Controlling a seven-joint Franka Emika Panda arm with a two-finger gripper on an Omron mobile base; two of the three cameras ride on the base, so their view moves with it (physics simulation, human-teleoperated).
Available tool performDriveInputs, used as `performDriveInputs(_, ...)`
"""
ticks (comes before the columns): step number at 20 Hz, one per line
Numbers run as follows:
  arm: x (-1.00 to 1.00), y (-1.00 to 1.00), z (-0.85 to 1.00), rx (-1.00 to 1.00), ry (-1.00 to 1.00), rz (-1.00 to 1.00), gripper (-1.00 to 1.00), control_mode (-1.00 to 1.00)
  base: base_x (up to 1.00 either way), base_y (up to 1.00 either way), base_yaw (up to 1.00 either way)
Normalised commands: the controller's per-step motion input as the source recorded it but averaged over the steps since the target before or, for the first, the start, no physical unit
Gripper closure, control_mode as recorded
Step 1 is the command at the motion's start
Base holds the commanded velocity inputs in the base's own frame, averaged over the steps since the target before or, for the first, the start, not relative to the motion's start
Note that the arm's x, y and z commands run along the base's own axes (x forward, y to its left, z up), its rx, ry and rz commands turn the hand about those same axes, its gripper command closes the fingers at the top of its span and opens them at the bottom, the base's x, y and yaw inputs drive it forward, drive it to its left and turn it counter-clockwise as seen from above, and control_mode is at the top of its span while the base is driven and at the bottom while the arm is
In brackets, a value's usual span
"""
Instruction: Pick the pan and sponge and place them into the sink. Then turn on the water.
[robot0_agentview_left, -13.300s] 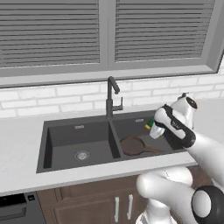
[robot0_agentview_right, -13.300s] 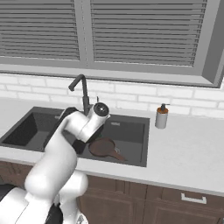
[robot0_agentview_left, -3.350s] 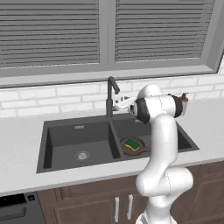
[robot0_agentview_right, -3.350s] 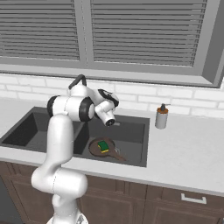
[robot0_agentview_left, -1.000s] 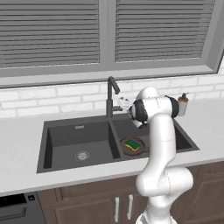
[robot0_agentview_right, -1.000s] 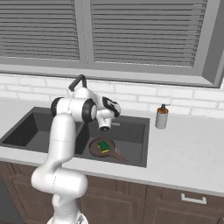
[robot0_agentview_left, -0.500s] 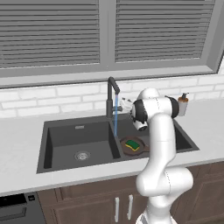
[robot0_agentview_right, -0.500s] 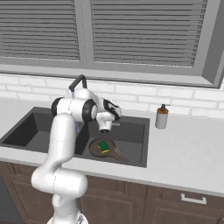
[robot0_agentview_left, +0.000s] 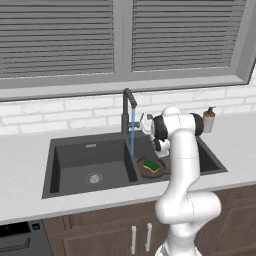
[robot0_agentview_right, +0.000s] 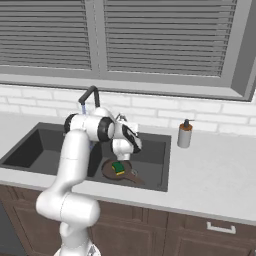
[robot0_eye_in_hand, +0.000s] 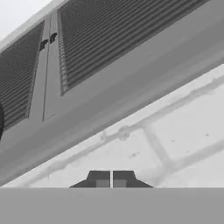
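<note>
The dark brown pan (robot0_agentview_left: 145, 162) lies in the right basin of the dark grey sink (robot0_agentview_left: 75, 160), with the green and yellow sponge (robot0_agentview_left: 152, 166) resting in it. A thin light-blue stream of water (robot0_agentview_left: 132, 138) falls from the gooseneck faucet (robot0_agentview_left: 128, 104) into the sink. My gripper (robot0_agentview_left: 144, 122) hovers just right of the faucet's side lever, above the pan. In the hand view its fingertips (robot0_eye_in_hand: 101, 180) press together with nothing between them. From the right side, the pan (robot0_agentview_right: 129, 175) and sponge (robot0_agentview_right: 118, 167) sit below the gripper (robot0_agentview_right: 119, 118).
A soap dispenser bottle (robot0_agentview_left: 208, 120) stands on the counter right of the sink, seen also as the bottle (robot0_agentview_right: 185, 134) in the right base view. White brick wall and a window with closed blinds rise behind the faucet. Brown cabinet doors run below the counter.
Water started running from the faucet earlier. The gripper's fingers closed together and it stayed beside the faucet lever. Pan and sponge have not moved.
</note>
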Motion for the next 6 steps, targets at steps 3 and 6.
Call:
performDriveInputs(3,-0.01,-1.00,-0.06,0.09,0.11,-0.03,1.00,-1.00,0.00,0.00,0.00)
performDriveInputs(6,-0.13,-1.00,0.49,0.22,0.00,0.00,1.00,-1.00,0.00,0.00,0.00)
